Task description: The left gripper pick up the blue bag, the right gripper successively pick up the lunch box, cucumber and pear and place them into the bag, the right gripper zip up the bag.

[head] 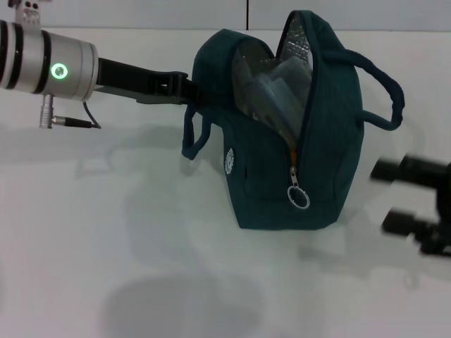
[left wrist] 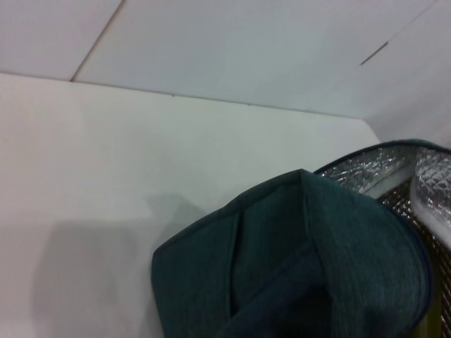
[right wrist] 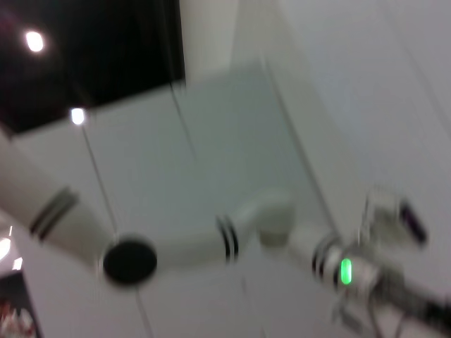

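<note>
While the blue bag (head: 282,141) stands upright mid-worktop (head: 106,232) with its mouth gaping up and toward the near side, the zip is the job left, judging by the state of things: lunch box (head: 278,88) visible inside against the foil lining; cucumber and pear not visible anywhere, presumably deeper in the bag, can't confirm. Zipper ring pull (head: 298,195) hangs low on the near face of the bag, at the bottom of the open zip line, which runs from there up and over the top toward the far side. So the pull needs to travel upward along that line. Right gripper (head: 412,201) is at the right edge of the head view, right of the bag and about level with the ring, well apart from it; ring lies to its left. It's the nearer arm to the pull. Its fingers read as two dark prongs, spread, with nothing between them. Left gripper (head: 184,86) comes in horizontally from the left, reaching the bag's upper left side; fingers hidden behind the fabric, so can't tell whether they're clamped on it. Left wrist view shows bag fabric and lining close up, plus worktop and wall. Bag's left handle (head: 194,134) droops, right handle (head: 384,95) arcs out to the right.
</note>
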### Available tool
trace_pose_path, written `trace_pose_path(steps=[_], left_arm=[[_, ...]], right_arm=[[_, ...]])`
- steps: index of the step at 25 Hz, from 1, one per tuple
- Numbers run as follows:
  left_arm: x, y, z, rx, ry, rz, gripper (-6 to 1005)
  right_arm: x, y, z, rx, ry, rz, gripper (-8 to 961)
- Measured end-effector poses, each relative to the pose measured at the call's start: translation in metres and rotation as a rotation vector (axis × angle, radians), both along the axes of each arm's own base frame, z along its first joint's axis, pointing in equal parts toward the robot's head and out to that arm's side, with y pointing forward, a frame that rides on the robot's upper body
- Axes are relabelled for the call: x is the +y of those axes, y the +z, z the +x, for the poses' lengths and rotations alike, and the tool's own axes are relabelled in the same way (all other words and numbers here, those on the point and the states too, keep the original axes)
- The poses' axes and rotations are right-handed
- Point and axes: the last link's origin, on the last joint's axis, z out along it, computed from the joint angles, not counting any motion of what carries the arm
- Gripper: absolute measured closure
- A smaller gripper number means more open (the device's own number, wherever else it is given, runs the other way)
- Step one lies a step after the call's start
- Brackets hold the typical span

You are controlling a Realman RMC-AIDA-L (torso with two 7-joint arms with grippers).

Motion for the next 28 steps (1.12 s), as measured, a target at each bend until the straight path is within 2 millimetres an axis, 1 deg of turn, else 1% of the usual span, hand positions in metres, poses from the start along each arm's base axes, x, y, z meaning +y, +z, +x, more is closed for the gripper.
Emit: trace_pose_path(steps=[4,6,7,10,15,19,23,28], left_arm=[[0.000,0.002,0.001,-0.019,0.002,0.003,959],[0.000,0.002,0.002,-0.022,-0.002,-0.002,959],[0.000,0.002,0.003,-0.024,-0.003,-0.006,959],[0.000,0.002,0.007,-0.030,-0.011,-0.016,959],[-0.001,0.001,0.012,-0.041,-0.019,-0.025,959],[-0.001,0.000,0.012,-0.043,-0.020,-0.028,959],[-0.001,0.000,0.011,-0.043,-0.017,-0.028,959],[-0.002,0.002,0.008,-0.040,-0.011,-0.023,959]], right_arm=[[0.001,-0.016,0.010,-0.122,-0.035,-0.047,272],[0.002,-0.019,0.012,-0.141,-0.050,-0.046,270],[0.004,-0.025,0.016,-0.174,-0.080,-0.037,269],[0.008,-0.035,0.019,-0.218,-0.112,-0.043,267],[0.017,-0.057,0.015,-0.297,-0.130,-0.049,267],[0.025,-0.069,0.011,-0.342,-0.137,-0.050,266],[0.029,-0.071,0.009,-0.357,-0.142,-0.056,266],[0.032,-0.066,0.011,-0.361,-0.162,-0.054,266]])
